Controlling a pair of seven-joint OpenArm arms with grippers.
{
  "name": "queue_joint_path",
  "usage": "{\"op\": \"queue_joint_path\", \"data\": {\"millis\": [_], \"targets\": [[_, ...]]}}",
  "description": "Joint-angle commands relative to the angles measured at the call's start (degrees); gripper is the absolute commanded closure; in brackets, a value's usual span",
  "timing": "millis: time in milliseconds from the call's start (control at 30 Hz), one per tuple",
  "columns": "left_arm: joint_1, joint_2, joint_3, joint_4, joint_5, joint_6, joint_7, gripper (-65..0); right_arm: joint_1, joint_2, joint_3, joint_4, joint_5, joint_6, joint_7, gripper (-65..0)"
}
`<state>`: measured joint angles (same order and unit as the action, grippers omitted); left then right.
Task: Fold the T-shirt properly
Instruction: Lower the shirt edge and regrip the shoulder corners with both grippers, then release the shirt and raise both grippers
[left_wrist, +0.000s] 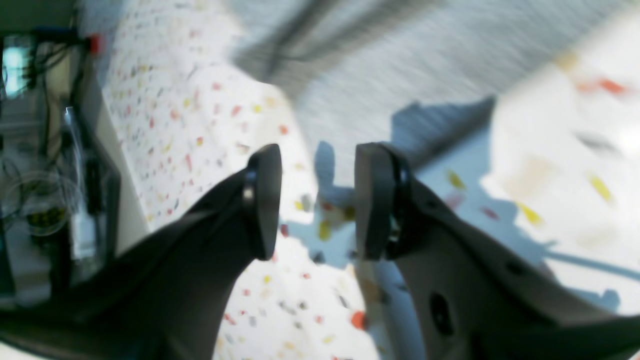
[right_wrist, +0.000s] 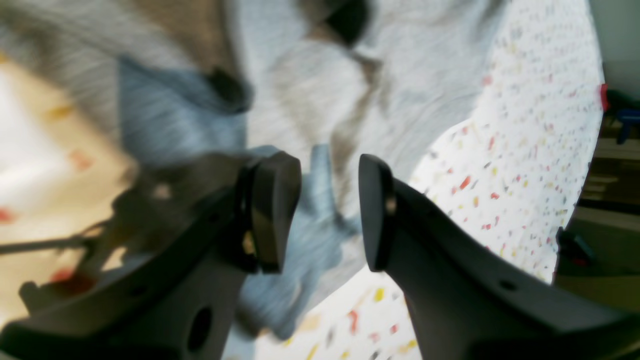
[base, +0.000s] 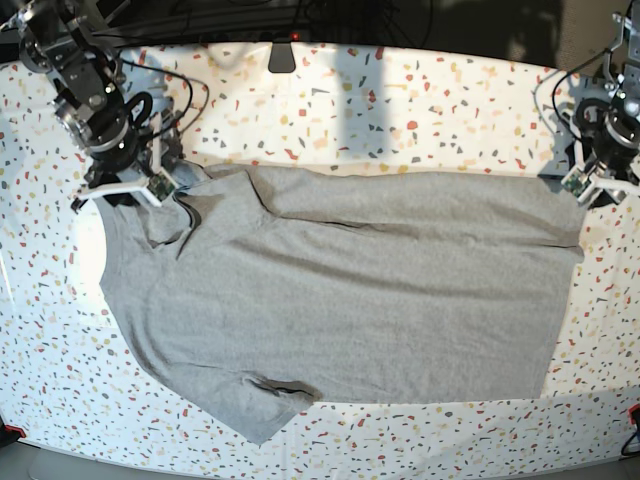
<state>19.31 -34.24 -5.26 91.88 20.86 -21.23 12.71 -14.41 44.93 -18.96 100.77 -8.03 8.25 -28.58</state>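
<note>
We are looking at the T-shirt (base: 340, 290) lying spread, plain side up, across the middle of the speckled surface (base: 400, 100), its hem toward the right edge. It is soft, light cotton, so it is likely to sag and crease unless we are pinching hems or shoulder seams at the corners. Our left hand (left_wrist: 317, 200) and right hand (right_wrist: 330, 210) are both standing open, gripping nothing, each hovering at a far corner of the shirt.

We see both wrist views smeared by blur, so the T-shirt (right_wrist: 410, 85) shows no clear weave or lettering; in the base view the surface (base: 400, 90) is cut off at its edges
</note>
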Motion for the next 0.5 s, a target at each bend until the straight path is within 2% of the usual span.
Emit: {"op": "queue_joint_path", "data": {"millis": [0,200,333,400,467], "targets": [[0.31,-1.03,-0.55,0.72,1.05,0.79,-1.46,-22.8,-0.35,1.09,0.57,1.36,-1.49,-0.98,0.09,-23.7],[1.01,-1.79,0.85,-0.37,3.23,-0.09,-4.72,-22.8,-3.72,1.09,0.57,4.98,-3.43,-3.06,-0.55,-23.7],[-0.20,-2.14,5.33,-3.37,9.68,0.02,-6.80,-22.8,-4.87,1.09,0.57,7.06,-3.58,-4.87,-1.05,-23.7],[-1.77,-2.14,7.19,-5.92,10.78,1.33,-6.78,-22.8,-4.81,1.09,0.57,7.41,-3.58,-4.90,-1.36,-23.7],[-3.45,-2.14,8.33,-8.61,12.11,4.15,-6.73,-22.8,-4.87,1.07,0.57,7.48,-3.50,-4.90,-1.53,-23.7]]}}
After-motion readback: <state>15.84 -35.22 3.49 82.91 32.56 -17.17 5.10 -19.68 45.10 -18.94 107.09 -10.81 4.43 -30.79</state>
